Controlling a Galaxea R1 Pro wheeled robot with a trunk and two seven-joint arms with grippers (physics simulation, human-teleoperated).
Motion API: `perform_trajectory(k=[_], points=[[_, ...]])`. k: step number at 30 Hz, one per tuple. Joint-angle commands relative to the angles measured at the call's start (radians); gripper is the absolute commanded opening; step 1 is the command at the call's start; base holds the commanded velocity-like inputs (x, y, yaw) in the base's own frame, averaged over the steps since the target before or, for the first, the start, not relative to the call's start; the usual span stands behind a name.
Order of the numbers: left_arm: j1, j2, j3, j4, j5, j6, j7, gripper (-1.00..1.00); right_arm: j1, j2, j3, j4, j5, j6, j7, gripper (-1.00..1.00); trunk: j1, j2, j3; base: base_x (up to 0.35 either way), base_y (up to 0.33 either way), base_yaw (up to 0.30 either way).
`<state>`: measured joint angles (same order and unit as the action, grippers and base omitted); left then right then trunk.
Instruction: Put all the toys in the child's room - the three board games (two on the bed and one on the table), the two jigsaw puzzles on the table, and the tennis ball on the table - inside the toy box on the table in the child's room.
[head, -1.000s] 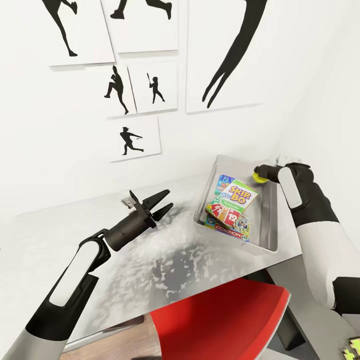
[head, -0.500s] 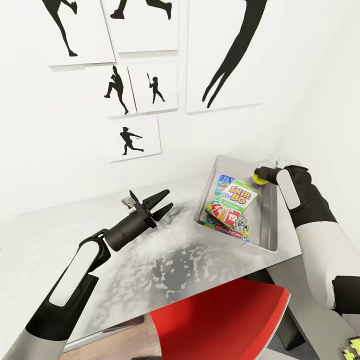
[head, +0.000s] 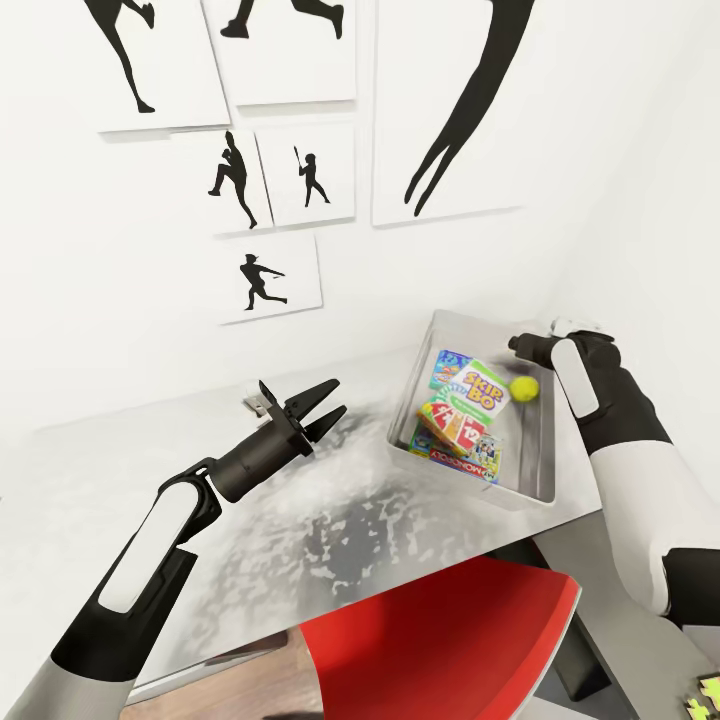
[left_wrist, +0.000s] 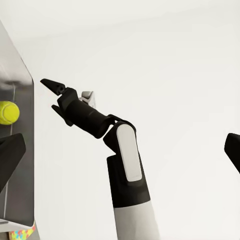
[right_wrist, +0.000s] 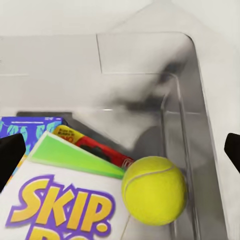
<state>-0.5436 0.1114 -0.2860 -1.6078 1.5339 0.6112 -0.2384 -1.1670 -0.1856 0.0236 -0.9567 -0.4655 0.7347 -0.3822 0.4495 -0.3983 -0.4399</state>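
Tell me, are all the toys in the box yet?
Nearly. The SKIP-BO game, other printed boxes and now the tennis ball are in the toy box. The right gripper is open, holding nothing. A yellow-green patterned piece, maybe a puzzle, lies off the table.

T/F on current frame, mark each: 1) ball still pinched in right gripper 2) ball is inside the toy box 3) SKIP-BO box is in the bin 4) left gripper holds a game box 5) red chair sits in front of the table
1) False. The tennis ball is free of the right gripper, whose fingers are spread apart in the right wrist view.
2) True. It is within the toy box, beside the SKIP-BO box; whether it has landed is unclear.
3) True. It lies on the stack of game boxes.
4) False. The left gripper is open and empty over the table.
5) True. The red chair is at the table's near edge.
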Motion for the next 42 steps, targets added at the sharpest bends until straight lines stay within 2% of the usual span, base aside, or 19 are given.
perform_trajectory(k=[1,15,22,27,30,31,35,36,38,42], points=[[-0.001,0.001,-0.001,0.0,0.005,0.002,-0.001,1.0,-0.001,-0.001,0.002,-0.001,-0.01,0.002,-0.009,1.0,0.001,-0.002,-0.002,0.0,0.0,0.0],[-0.001,0.001,-0.001,0.0,0.005,0.002,-0.001,1.0,-0.001,-0.002,0.001,-0.052,-0.01,0.006,-0.009,1.0,0.001,-0.002,-0.002,0.0,0.0,0.0],[0.0,0.001,-0.001,0.0,0.005,0.002,-0.001,1.0,0.01,-0.003,-0.004,-0.187,-0.012,0.028,-0.009,1.0,0.001,-0.002,-0.002,0.0,0.0,0.0],[0.0,0.0,-0.001,0.0,0.005,0.002,-0.003,1.0,0.043,-0.01,-0.012,-0.36,-0.016,0.126,-0.008,1.0,0.001,-0.002,-0.002,0.0,0.0,0.0],[0.001,0.0,-0.001,0.0,0.005,0.002,-0.005,1.0,0.083,-0.014,-0.043,-0.476,-0.019,0.209,-0.003,1.0,0.001,-0.002,-0.002,0.0,0.0,0.0],[0.001,0.0,-0.001,0.0,0.005,0.002,-0.005,1.0,0.083,-0.014,-0.043,-0.476,-0.019,0.209,-0.003,1.0,0.001,-0.002,-0.002,0.0,0.0,0.0],[0.002,-0.001,-0.001,0.001,0.005,0.002,-0.007,1.0,0.144,-0.018,-0.119,-0.585,-0.023,0.29,0.008,1.0,0.001,-0.002,-0.002,0.0,0.0,0.0],[0.002,-0.001,-0.001,0.001,0.005,0.002,-0.007,1.0,0.144,-0.018,-0.119,-0.585,-0.023,0.29,0.008,1.0,0.001,-0.002,-0.002,0.0,0.0,0.0],[0.003,-0.001,-0.001,0.001,0.005,0.002,-0.01,1.0,0.169,-0.023,-0.149,-0.612,-0.024,0.313,0.023,1.0,0.001,-0.002,-0.002,0.0,0.0,0.0],[0.003,-0.001,-0.001,0.001,0.005,0.002,-0.013,1.0,0.187,-0.035,-0.17,-0.629,-0.025,0.313,0.053,1.0,0.001,-0.002,-0.002,0.0,0.0,0.0]])
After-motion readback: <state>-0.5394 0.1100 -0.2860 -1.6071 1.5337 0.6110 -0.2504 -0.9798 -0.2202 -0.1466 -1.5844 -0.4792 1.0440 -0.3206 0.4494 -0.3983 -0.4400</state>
